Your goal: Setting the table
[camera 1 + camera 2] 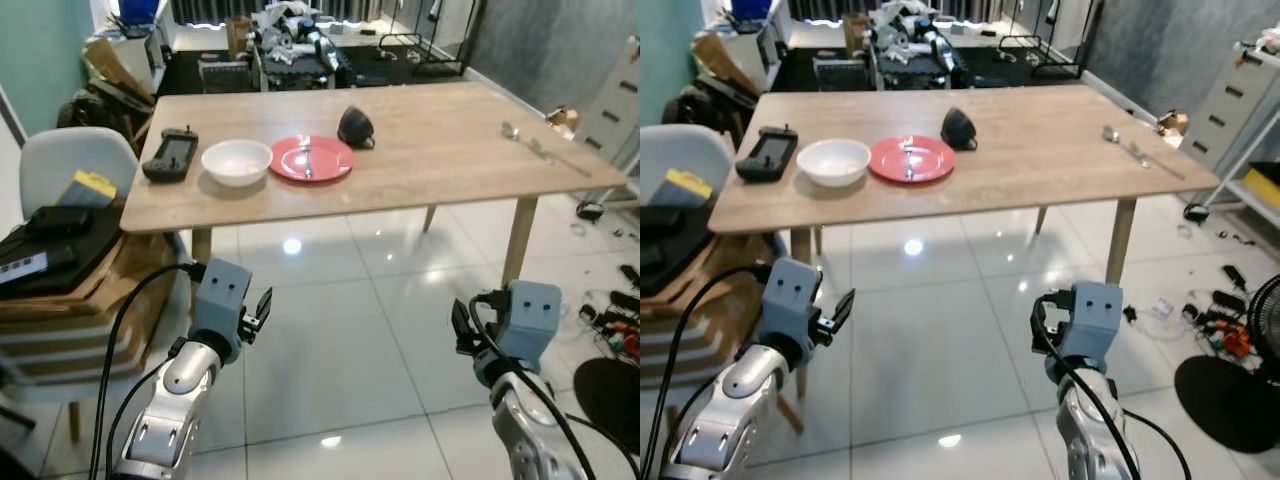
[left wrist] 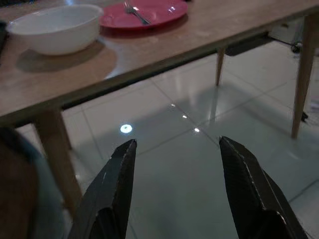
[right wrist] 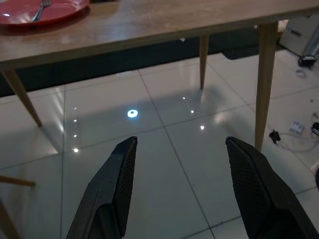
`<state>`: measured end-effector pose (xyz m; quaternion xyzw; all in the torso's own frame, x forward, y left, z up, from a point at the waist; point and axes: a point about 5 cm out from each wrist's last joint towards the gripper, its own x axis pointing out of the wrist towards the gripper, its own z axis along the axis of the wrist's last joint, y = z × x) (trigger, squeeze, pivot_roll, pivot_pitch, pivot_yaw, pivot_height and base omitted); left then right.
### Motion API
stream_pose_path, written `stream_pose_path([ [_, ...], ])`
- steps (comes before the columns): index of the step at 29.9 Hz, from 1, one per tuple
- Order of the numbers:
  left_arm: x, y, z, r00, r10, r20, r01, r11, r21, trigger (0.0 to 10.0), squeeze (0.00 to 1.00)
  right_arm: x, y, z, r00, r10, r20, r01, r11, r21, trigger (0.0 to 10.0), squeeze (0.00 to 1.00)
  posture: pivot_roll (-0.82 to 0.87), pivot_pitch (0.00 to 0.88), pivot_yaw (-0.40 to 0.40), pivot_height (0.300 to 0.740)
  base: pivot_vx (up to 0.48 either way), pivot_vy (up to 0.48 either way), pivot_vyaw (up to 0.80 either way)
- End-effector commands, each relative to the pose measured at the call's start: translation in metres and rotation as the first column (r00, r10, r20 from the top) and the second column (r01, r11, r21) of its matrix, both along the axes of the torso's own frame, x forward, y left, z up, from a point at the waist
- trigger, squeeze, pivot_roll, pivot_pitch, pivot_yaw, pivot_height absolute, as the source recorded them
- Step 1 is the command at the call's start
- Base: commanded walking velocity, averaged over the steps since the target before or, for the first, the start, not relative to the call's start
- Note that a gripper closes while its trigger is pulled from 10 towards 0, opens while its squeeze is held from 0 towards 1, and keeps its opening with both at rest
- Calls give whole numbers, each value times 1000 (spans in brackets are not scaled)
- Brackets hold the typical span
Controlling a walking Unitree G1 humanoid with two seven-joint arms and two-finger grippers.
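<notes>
Left hand (image 2: 172, 194): low over the floor tiles, short of the desk's near edge; fingers spread apart, nothing between them.
Right hand (image 3: 182, 191): same height, well apart from the left; fingers likewise spread, empty.
Floor (image 1: 330, 330): glossy white tiles, lamp glints between me and the desk.
Desk (image 1: 440, 165): light wood, slanted legs; near edge ahead of both hands.
Bowl (image 1: 237, 161): white, upright, near the left front edge, just beside the plate; looks empty.
Plate (image 1: 311, 158): red, flat, right of the bowl; a fork (image 1: 307, 158) lies on it.
Handheld device (image 1: 170, 154): black, left of the bowl.
Dark cup (image 1: 355, 127): behind the plate, seemingly tipped on its side; cannot tell for sure.
Spoon (image 1: 512, 131): far right of the desk, well apart from the place setting, with other cutlery I cannot identify beside it.
Step, my judgement: approach; nothing grasped yet.
Next move, my judgement: step closer, raise a hand above the desk edge, probably bring the spoon to the plate.
</notes>
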<state>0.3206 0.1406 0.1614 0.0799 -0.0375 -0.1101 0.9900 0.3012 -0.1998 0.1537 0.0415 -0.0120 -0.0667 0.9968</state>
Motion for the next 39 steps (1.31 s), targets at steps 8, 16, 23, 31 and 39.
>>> stream_pose_path([
  [8, 0, 0, -3, 1000, 0, -14, 0, 1000, 5, 10000, 0, -1, -4, -4, 1000, -13, -11, 13, 1000, 4, 10000, 0, 34, 102, 62, 740, 480, 0, -596],
  [16, 0, 0, -3, 1000, 2, -10, -2, 1000, 5, 10000, 0, 1, 3, -1, 999, 34, 6, -34, 999, 5, 10000, 0, 35, 104, 63, 740, 480, 0, 0],
  [23, 1, 3, 0, 1000, 20, 4, -20, 1000, 15, 10000, 0, 1, 18, 4, 992, 123, 36, -124, 992, 21, 10000, 0, 40, 106, 62, 740, 480, 0, 0],
  [31, 4, 10, 10, 997, 45, 63, -49, 996, 75, 10000, 0, -1, 42, 13, 962, 258, 90, -265, 962, 66, 10000, 0, 42, 108, 61, 740, 480, 0, 0],
  [39, 6, 17, 13, 996, 60, 68, -66, 994, 85, 10000, 0, -2, 56, 14, 947, 306, 98, -314, 946, 78, 10000, 0, 42, 108, 61, 740, 480, 0, 0],
])
